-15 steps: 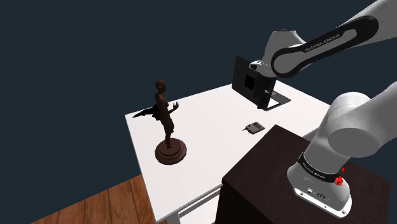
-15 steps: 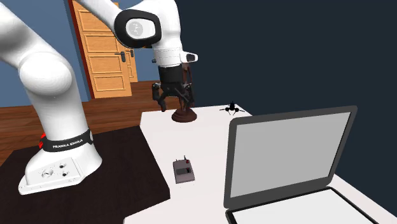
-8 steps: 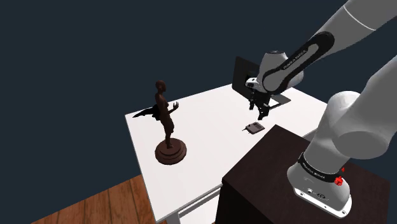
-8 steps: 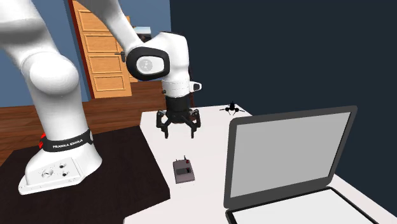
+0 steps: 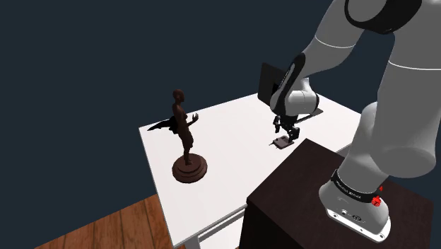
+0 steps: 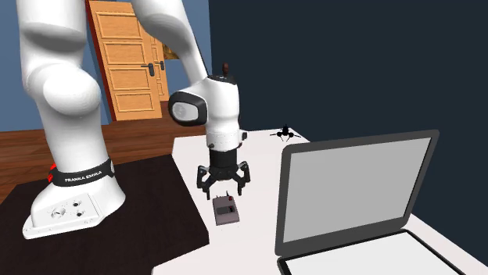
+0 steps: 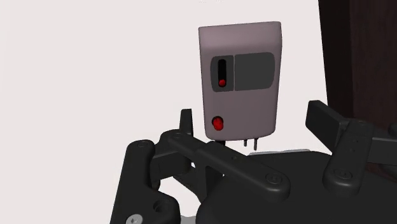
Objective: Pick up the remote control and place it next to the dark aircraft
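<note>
The remote control [image 5: 283, 142] [image 6: 227, 211] [image 7: 240, 79] is a small grey box with a dark button panel and red dots. It lies flat on the white table near the stand. My gripper [image 5: 287, 131] [image 6: 224, 186] [image 7: 253, 116] hangs just above it, open, its fingers [image 7: 323, 116] standing apart on either side of the remote's near end without touching it. The dark aircraft [image 5: 161, 126] [image 6: 285, 133] sits at the table's far edge, behind a brown statue [image 5: 187, 141].
An open laptop [image 5: 271, 85] [image 6: 356, 195] stands on the table [image 5: 226, 170] close beside the remote. The dark stand [image 5: 311, 205] [image 6: 117, 195] borders the table by the remote. A wooden door [image 6: 129, 58] and wooden floor lie beyond.
The arm has swung down from high above the table. The gripper has dropped toward the remote and now hovers just over it, still open.
</note>
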`<control>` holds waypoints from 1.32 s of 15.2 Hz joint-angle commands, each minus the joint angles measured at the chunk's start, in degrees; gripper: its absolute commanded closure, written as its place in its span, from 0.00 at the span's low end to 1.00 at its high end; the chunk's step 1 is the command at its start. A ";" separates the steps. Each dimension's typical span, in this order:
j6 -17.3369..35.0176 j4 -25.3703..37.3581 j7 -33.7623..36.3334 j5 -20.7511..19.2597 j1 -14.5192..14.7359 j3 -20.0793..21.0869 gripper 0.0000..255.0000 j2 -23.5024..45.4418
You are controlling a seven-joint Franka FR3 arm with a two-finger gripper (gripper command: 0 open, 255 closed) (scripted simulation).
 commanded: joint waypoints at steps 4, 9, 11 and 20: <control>3.21 2.65 -11.38 14.52 -10.02 13.09 0.00 6.56; 4.21 3.47 -13.86 17.61 -12.80 16.46 0.00 8.25; 4.21 3.47 -13.86 17.61 -12.80 16.46 0.00 8.25; 4.20 3.47 -13.83 17.57 -12.77 16.42 1.00 8.24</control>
